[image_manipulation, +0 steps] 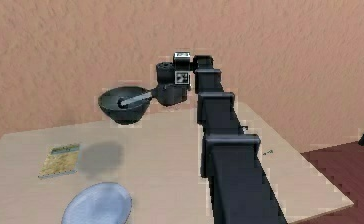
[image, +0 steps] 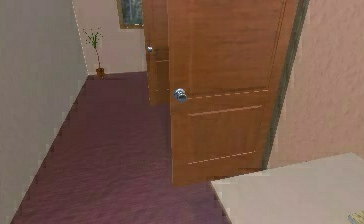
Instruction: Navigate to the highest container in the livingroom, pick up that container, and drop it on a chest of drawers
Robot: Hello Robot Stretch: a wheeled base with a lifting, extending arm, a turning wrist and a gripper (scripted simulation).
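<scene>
The dark bowl is lifted above the pale table by the wall, the gripper holding it by its rim.

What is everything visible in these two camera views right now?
Panelled wooden doors: two, brown, hallway, one behind the other.
Potted leafy plant: one, green, hallway's far end.
Pale rectangular table: one, beige, against the pink wall.
Round dark bowl: one, black, above the table's far side.
Round flat plate: one, blue, table's near edge.
Flat rectangular item: one, yellow-green, table's left part.
Square-bar arm: one, dark, above the table.
Gripper: one, dark, holding the bowl.
</scene>
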